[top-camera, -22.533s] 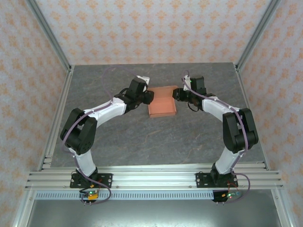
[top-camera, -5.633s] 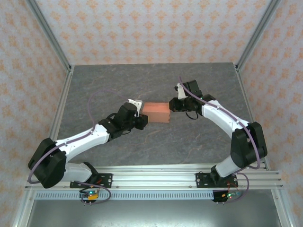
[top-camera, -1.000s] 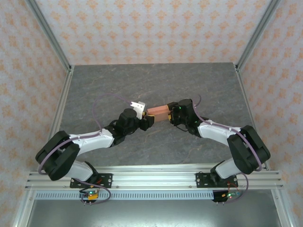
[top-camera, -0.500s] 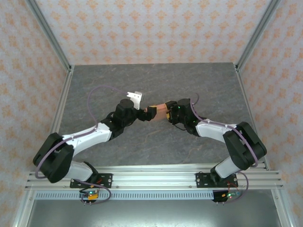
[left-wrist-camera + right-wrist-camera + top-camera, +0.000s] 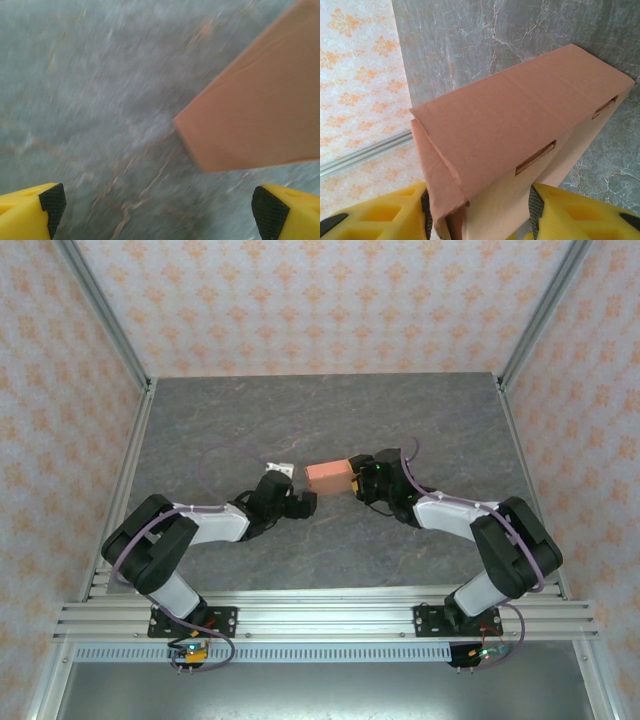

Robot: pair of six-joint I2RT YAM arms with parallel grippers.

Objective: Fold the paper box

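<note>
Now right gripper (image 5: 479, 212) clamps folded paper box (image 5: 510, 125); left gripper (image 5: 159, 205) wide open, apart.

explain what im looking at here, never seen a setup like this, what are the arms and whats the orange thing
These are two robot arms bolted to a grey table. One picture looks down from above; the other two come from cameras on each wrist, so the yellow tips are the robot's own fingers. The orange thing is the paper box, folded up. The right gripper holds one end, fingers clamped either side. The left gripper is open beside it, gripping nothing.
</note>
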